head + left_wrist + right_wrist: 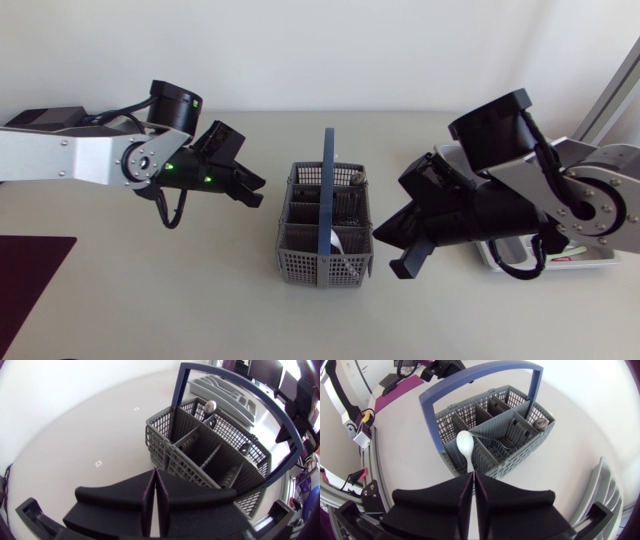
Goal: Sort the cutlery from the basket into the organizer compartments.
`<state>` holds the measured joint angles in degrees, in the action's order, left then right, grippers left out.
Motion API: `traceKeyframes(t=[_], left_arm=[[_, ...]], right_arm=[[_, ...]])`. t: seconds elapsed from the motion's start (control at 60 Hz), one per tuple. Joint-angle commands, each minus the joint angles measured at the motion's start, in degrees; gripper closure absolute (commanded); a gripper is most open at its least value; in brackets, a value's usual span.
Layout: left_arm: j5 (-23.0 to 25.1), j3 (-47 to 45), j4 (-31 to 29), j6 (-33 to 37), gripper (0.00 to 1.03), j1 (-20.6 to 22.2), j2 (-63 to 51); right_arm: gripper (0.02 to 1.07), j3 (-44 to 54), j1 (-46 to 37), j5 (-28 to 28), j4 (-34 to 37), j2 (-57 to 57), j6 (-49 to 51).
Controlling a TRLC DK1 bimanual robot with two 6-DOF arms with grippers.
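Grasping comes first: the right gripper should grip the white spoon and raise it free of the basket wall and its blue handle before swinging to the organizer beside it, with a steady, unloosened grip. Its 2 fingers are pressed together on nothing, the spoon still standing in a near corner compartment. The left gripper hangs just beside the basket, its fingers together and holding nothing.
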<state>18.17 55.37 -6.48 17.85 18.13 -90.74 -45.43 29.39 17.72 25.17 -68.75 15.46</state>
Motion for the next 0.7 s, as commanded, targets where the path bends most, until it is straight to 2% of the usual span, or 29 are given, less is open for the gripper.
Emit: traceKeyframes(t=[0.0, 0.283, 0.65, 0.683], left_arm=[[0.55, -2.9, -1.61, 0.87, 1.0, 0.85, 3.64], [0.81, -7.83, -3.89, 2.02, 1.0, 2.44, 10.85], [0.9, -10.64, -4.68, 3.16, 1.0, 3.14, 13.92], [0.99, -10.64, -4.68, 3.25, 1.0, 3.14, 14.01]], right_arm=[[0.92, -1.68, 1.55, -0.75, -0.65, -2.0, 0.09], [0.84, -5.28, 5.68, -4.18, -2.32, -9.21, 1.15], [0.79, -6.78, 6.21, -4.27, -3.2, -15.62, 4.66], [0.76, -6.87, 6.3, -4.27, -3.2, -15.71, 4.93]])
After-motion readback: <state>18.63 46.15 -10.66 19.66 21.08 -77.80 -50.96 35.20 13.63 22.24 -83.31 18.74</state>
